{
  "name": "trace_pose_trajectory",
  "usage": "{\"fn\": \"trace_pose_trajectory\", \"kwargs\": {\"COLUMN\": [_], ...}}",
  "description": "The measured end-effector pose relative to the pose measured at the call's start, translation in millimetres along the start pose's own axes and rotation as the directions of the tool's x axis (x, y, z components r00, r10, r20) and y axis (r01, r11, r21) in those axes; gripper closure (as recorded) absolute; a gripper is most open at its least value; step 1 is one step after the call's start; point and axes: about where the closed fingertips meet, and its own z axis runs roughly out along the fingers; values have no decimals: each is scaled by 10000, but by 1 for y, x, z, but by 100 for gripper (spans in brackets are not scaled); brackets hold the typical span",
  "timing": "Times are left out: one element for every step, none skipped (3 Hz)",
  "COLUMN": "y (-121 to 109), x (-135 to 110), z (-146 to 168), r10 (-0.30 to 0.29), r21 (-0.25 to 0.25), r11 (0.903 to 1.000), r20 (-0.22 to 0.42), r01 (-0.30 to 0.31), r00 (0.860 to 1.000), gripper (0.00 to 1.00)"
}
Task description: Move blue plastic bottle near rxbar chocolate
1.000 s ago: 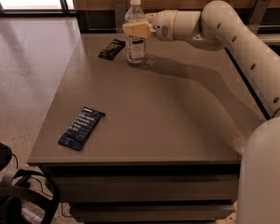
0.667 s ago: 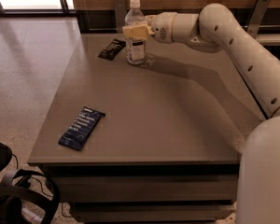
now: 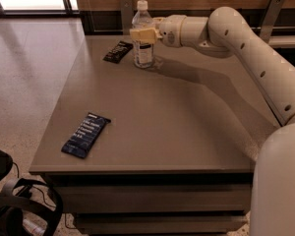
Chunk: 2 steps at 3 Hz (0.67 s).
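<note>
Camera view shows almost no change over the last second: the claw (image 3: 143,35) still sits at the far left of the worktop (image 3: 187,127), its pale fingers closed around the middle of the blue plastic bottle (image 3: 143,50), same spot and same height as before. Bottle is upright, base looks to be resting on the worktop, just beside the rxbar chocolate (image 3: 118,51), which lies flat to its left and has not shifted; small gap between them, not touching. Navy wrapped bar (image 3: 86,135) is well apart at the near left edge, untouched. Judgement: placement looks basically done, bottle already near the target, and what remains is letting go and backing off without tipping it.
</note>
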Motion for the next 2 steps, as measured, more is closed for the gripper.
{"fn": "trace_pose_trajectory", "kwargs": {"y": [2,4], "x": [0,0], "z": [3,6], "r10": [6,12], "r21": [-48,-95], "r11": [10000,10000], "r20": [1,2], "r01": [-6,-12], "r00": [10000,10000], "gripper": [61,38]}}
